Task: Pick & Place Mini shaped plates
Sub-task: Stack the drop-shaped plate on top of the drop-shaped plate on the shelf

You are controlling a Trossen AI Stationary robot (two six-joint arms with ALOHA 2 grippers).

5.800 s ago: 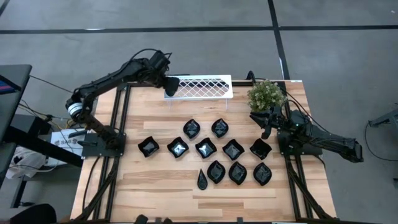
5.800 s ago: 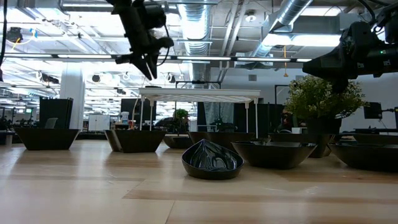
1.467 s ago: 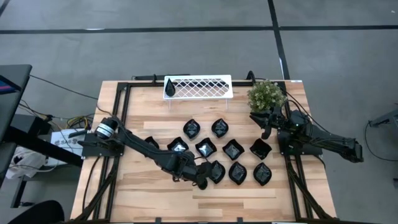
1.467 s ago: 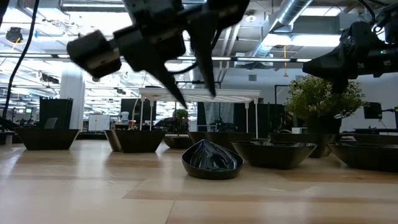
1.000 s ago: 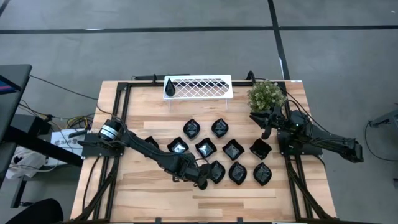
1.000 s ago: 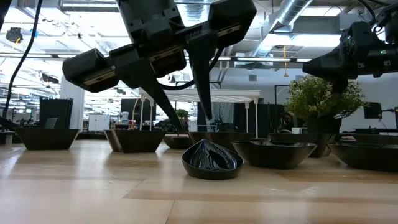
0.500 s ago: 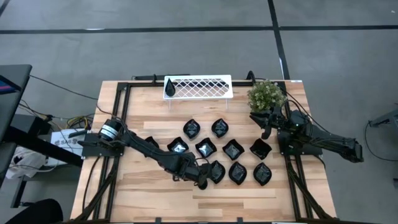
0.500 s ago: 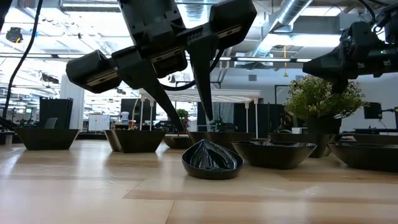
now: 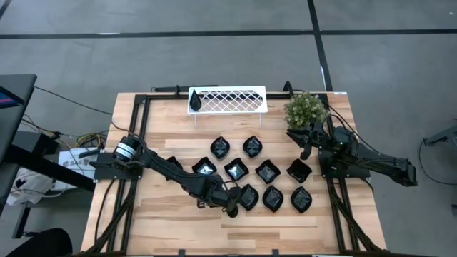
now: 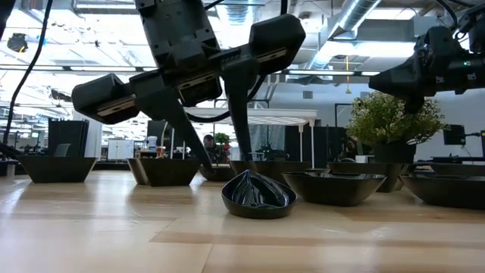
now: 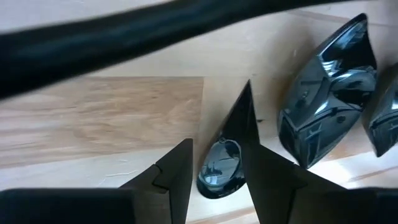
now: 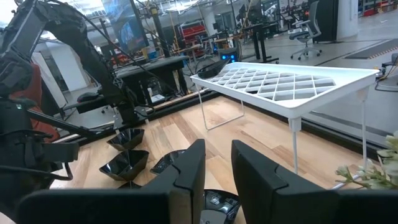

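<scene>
Pale wooden tabletop (image 9: 178, 228) fills the scene, seen from above, with a workshop room beyond it. Left gripper (image 9: 230, 207) reaches low over the front of the table, its two dark fingers (image 11: 177, 174) parted and straddling a slim teardrop plate (image 11: 222, 163) without yet pinching it; it holds nothing. This teardrop lies nearest the front edge, just beside a leaf plate (image 11: 323, 106). Around them, other small glossy black plates (image 9: 268, 170) sit in loose rows across the table's middle. At the far edge stands a white lattice tray (image 9: 228, 98), with one dark teardrop plate (image 9: 195, 98) resting on its left end. Right gripper (image 9: 305, 145) waits beside a green potted plant (image 9: 305, 108), fingers slightly apart, empty. Judging by this, the grasp is in hand; next the fingers must close squarely on the narrow dish, then lift it.
</scene>
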